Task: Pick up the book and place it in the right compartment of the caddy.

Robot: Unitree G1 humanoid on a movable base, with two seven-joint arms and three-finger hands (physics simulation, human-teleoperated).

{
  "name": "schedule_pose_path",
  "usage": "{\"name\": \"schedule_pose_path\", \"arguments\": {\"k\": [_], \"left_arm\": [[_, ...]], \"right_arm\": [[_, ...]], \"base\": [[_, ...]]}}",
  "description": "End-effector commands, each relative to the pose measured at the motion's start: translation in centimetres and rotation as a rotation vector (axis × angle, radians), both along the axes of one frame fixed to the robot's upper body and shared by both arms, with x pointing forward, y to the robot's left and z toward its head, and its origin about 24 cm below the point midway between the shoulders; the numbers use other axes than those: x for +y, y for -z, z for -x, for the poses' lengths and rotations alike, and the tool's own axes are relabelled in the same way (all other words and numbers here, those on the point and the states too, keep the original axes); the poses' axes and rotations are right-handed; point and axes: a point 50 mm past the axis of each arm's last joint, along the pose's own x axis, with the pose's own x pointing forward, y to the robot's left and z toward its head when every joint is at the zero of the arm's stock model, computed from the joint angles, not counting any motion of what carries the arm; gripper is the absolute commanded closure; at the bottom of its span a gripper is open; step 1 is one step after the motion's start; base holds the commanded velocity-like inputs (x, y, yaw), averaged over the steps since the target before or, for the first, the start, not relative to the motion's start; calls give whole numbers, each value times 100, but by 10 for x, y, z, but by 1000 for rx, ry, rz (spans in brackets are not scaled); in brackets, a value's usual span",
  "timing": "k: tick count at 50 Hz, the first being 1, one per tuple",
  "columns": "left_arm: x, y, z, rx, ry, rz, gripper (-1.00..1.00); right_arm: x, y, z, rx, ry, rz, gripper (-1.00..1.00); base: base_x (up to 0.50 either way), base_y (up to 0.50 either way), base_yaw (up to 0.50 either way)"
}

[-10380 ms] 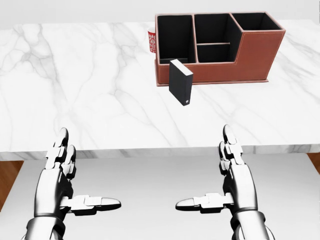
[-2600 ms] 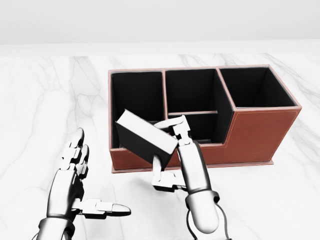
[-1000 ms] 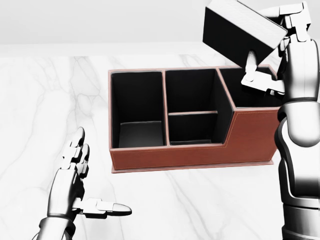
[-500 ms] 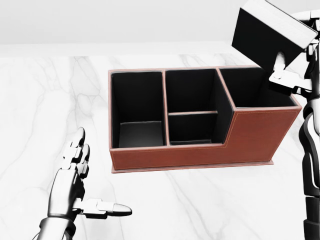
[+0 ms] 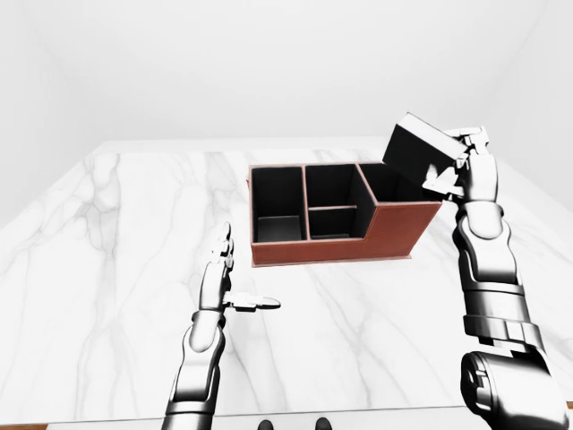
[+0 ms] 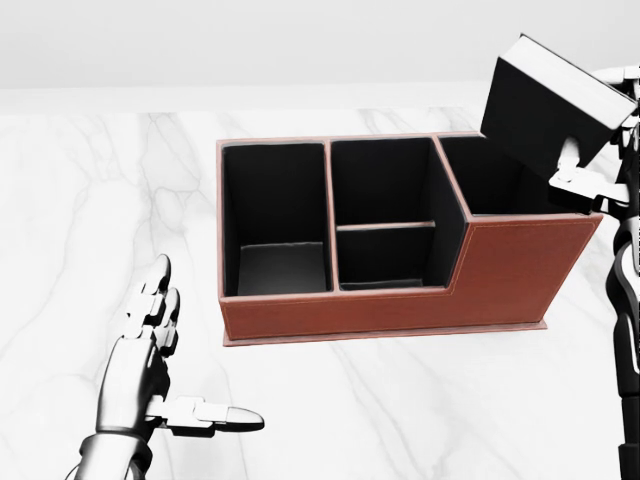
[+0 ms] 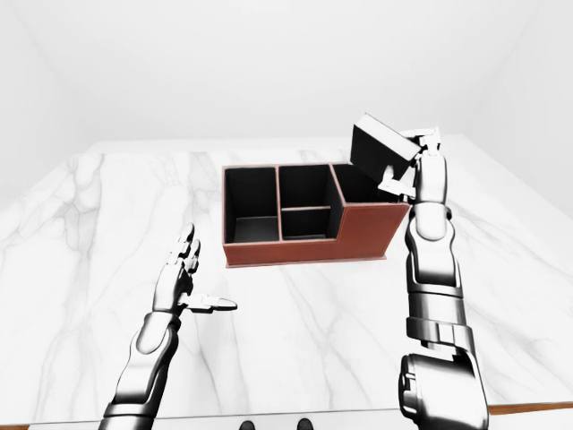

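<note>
The black book [image 6: 545, 105] with white page edges is tilted in my right hand [image 6: 600, 140], whose fingers close round it. It hangs just above the right compartment [image 6: 505, 178] of the brown leather caddy [image 6: 400, 300], its lower corner at the compartment's rim. The caddy stands on the white marble table [image 6: 80, 220] and shows a left compartment [image 6: 275, 220] and a divided middle one [image 6: 385, 215], both empty. My left hand [image 6: 165, 385] is open and empty, low at the left of the head view, apart from the caddy.
The marble table's far edge [image 5: 269, 143] meets a plain white wall. Its near edge [image 5: 358, 414] runs along the bottom of the left-eye view. My right forearm [image 5: 488, 269] stands upright to the right of the caddy.
My right hand has carried the book from the caddy's left side up and rightward, and in the last half second lowered it toward the right compartment. The left hand has not moved.
</note>
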Motion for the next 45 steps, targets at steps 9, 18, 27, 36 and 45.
{"name": "schedule_pose_path", "arguments": {"k": [9,18,27,36,45], "left_arm": [[1,2,0,10,4,13,-100],[1,1,0,6,4,13,-100],[1,1,0,7,4,13,-100],[1,1,0,7,5,12,-100],[1,1,0,7,5,13,-100]], "right_arm": [[5,0,-8,-10,-16,-90,100],[10,6,-25,69,-8,-87,100],[5,22,-43,202,40,-102,100],[3,26,-50,229,57,-99,100],[-1,21,-52,236,78,-93,100]], "base": [[0,0,0],[0,0,0],[0,0,0],[0,0,0],[0,0,0]]}}
